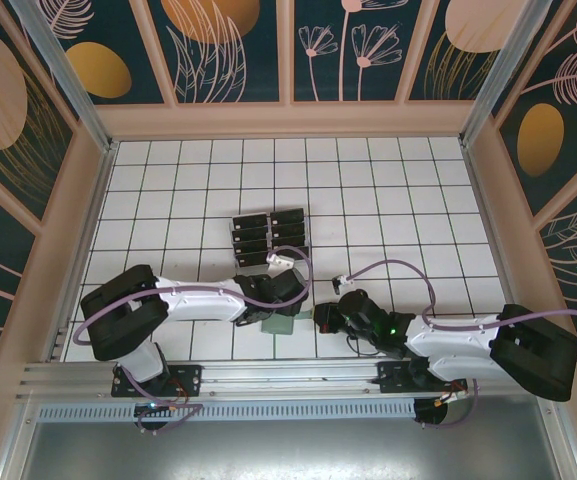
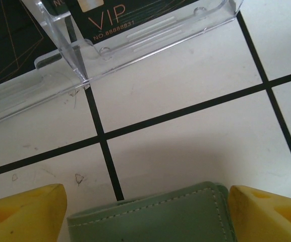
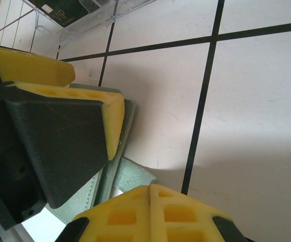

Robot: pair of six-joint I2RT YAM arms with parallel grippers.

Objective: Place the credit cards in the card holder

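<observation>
The sage-green card holder lies flat on the tiles near the front middle. My left gripper is down over it, open. Its yellow fingers stand on either side of the card holder, the right one against its edge and the left one with a small gap. My right gripper sits just right of the holder, shut. Its tips meet at a loose green flap; whether they pinch it I cannot tell. Black credit cards stand in a clear rack farther back, one marked VIP.
The clear plastic rack stands about one tile beyond the holder. The left gripper's black-backed finger is close beside my right gripper. Open white tiles lie to the right and back. Wooden walls enclose the floor.
</observation>
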